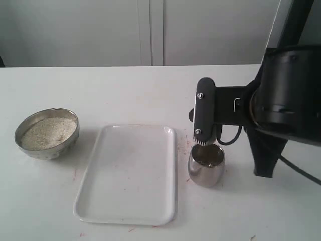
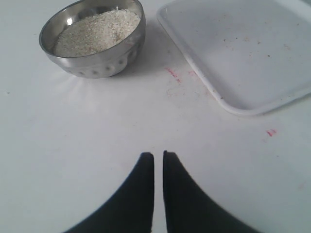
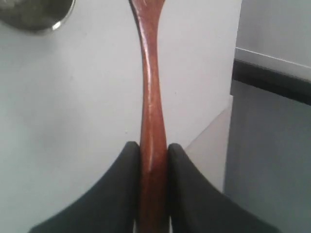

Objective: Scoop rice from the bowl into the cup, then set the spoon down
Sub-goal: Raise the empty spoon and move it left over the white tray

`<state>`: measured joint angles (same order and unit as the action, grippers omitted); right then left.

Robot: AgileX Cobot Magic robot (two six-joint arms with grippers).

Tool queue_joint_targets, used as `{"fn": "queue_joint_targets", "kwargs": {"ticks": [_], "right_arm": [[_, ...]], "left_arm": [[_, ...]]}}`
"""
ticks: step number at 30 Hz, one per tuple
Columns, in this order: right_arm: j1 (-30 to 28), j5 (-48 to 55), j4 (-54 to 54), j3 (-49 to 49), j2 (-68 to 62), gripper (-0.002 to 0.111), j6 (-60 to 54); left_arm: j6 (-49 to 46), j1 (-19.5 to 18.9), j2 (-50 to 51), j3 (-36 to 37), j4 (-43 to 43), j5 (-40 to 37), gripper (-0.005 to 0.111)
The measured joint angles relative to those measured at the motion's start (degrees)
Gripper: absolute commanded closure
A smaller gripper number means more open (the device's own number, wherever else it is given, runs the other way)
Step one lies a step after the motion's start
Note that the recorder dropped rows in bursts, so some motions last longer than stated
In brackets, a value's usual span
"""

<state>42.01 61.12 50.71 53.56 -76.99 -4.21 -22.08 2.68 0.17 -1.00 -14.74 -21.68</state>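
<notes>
Right wrist view: right gripper [image 3: 153, 148] clamped on the spoon [image 3: 150, 97], black fingers [image 3: 116, 194] pressed flat against both sides of the reddish-brown handle, no gap visible. Handle runs away from the jaws above the white table [image 3: 73, 97] and widens toward the scoop end, cut off at the frame edge. Beyond and off to one side, part of a shiny steel rim, probably the cup [image 3: 34, 14]; contents unclear

Left wrist view: left gripper [image 2: 158, 155] nearly shut, only a thin slit between the fingertips, nothing held, bare table below. Farther out, faint red marks [image 2: 172, 74] on the surface. Then the bowl [image 2: 97, 65] with rice [image 2: 97, 31] filling it almost to the rim, and a white tray [image 2: 243, 58] near it, not touching

Exterior view: tray nearest, lying between bowl on the left and cup on the right. Cup upright just beside the tray's right edge; contact cannot be told. Right gripper is tilted, fingertips well higher than the cup's rim. Spoon not made out from this angle. Bowl well apart from the cup. Pale wall panels [image 1: 75, 30] behind
</notes>
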Motion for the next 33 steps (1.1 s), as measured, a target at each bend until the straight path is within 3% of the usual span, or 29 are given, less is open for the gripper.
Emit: {"fn": "queue_joint_targets", "kwargs": {"ticks": [9,18,26,33], "right_arm": [[0.0,-10.5,-16.2,0.0,6.2,0.108,16.4],[0.0,-13.1,-29.4,1.2,7.9,0.108,36.0],[0.0,-22.4,-42.7,3.2,8.0,0.108,38.7],[0.0,-25.3,-46.0,4.5,6.4,0.108,40.5]], "left_arm": [[0.0,0.0,0.0,0.0,0.0,0.0,0.092],[0.0,0.0,0.0,0.0,0.0,0.0,0.092],[0.0,0.0,0.0,0.0,0.0,0.0,0.092],[0.0,0.0,0.0,0.0,0.0,0.0,0.092]]}}
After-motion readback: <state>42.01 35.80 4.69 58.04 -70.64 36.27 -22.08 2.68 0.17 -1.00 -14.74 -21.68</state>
